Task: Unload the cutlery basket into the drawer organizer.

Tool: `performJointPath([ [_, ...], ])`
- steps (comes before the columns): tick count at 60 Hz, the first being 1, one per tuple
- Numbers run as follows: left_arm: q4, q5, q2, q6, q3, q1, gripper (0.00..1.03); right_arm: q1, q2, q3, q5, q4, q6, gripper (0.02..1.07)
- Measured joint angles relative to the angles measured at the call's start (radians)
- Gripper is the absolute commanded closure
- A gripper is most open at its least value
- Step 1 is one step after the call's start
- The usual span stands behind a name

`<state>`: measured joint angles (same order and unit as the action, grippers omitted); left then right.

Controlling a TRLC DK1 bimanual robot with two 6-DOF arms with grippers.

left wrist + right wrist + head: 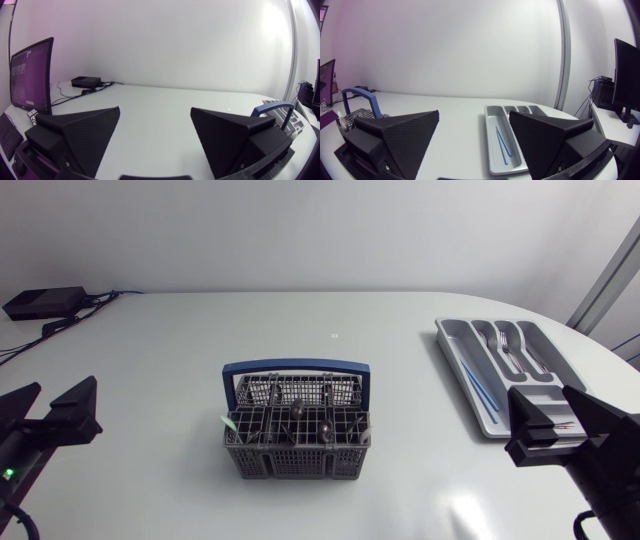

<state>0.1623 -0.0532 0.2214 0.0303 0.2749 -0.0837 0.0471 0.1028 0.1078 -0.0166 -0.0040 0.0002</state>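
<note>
A grey cutlery basket (300, 464) with a blue handle (296, 366) stands in the middle of the white desk (150, 350), dark cutlery (298, 412) upright in its compartments. Well to its right lies the grey drawer organizer (452, 340), with forks (505, 342) in its middle compartments and thin blue sticks (480, 386) in the long one. The left arm (30, 442) sits at the near left, jaws apart. The right arm (590, 450) is at the near right, its parted jaws over the organizer's near end.

A white counter (180, 360) carries a grey basket (290, 463) near its middle, an organizer (452, 340) well apart at the right, a black box (42, 302) far left.
</note>
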Motion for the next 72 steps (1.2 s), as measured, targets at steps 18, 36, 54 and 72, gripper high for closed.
performJointPath([
  [18,0.29,-0.069,0.241,0.049,0.269,0.064,0.04,0.065,0.287,0.252,-0.055,-0.088,0.008,0.07],
  [36,0.558,-0.114,0.45,-0.023,0.583,0.205,0.04,0.142,0.62,0.632,-0.056,-0.444,0.019,0.07],
  [54,0.748,-0.114,0.622,-0.163,0.753,0.258,0.05,0.151,0.854,0.955,0.067,-0.781,0.014,0.07],
  [72,0.909,-0.021,0.72,-0.166,0.848,0.359,0.06,0.16,0.96,1.056,0.251,-0.984,-0.086,0.07],
])
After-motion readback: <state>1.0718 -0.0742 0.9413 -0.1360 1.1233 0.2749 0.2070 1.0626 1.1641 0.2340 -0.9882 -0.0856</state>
